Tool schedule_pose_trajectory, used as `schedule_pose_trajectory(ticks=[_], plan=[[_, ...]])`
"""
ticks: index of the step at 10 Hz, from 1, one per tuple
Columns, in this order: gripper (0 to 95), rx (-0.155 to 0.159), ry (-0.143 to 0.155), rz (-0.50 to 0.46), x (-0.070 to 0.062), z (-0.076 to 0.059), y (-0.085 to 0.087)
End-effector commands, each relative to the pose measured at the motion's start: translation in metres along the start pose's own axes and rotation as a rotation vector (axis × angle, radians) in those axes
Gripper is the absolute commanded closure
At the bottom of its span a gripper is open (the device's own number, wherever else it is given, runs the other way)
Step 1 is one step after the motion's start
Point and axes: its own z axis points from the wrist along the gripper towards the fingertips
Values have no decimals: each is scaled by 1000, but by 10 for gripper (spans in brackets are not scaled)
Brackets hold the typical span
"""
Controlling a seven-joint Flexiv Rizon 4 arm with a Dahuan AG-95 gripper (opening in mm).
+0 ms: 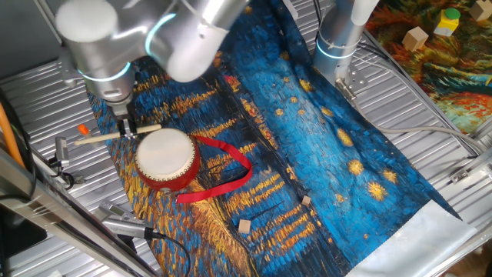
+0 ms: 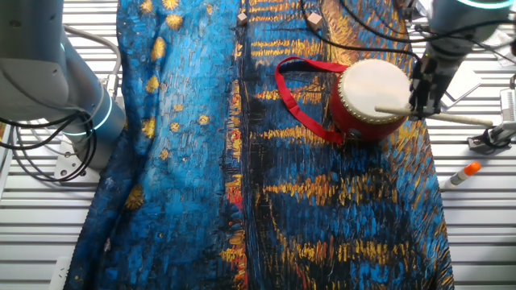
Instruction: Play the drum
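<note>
The small round drum (image 1: pixel 164 157) with a cream-white skin top, a red side and gold trim sits upright on the blue and gold painted cloth (image 1: pixel 323 146) that covers the ribbed metal table (image 1: pixel 430 115). Its long red ribbon strap (image 1: pixel 231 165) loops loosely over the cloth on the side of the drum away from the gripper. The two-finger gripper (image 1: pixel 127 125) hangs just beside the drum's rim, its dark fingers clamped on the thin pale wooden stick (image 1: pixel 115 135). In the other fixed view the stick (image 2: pixel 431 114) lies nearly level, with its far end reaching over the cream skin and its tail pointing away from the drum. Whether the tip touches the skin or hovers just above it cannot be told from either view.

As a judgement, the task is in its striking phase: the stick is already grasped and set over the drumhead, so pickup and approach look done. What remains is the beating itself, and the pictures give no sign of how many strokes, if any, have landed. 2 small wooden blocks (image 1: pixel 244 225) rest on the cloth beyond the strap, and an orange-capped marker (image 2: pixel 465 172) lies on the table on the gripper's side of the drum.
</note>
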Motion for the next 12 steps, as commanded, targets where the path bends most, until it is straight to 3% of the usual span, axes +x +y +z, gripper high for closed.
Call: schedule_pose_trajectory(ticks=[1,2,3,4,5,8,12], plan=[[950,39,-8,-14,-2,0,0],[950,37,11,-15,-2,0,0],[950,12,97,-7,-2,0,0],[950,-24,163,13,-1,-2,1],[950,-48,205,32,2,-5,2],[950,-55,248,44,10,-13,6],[950,-58,246,43,18,-20,9]])
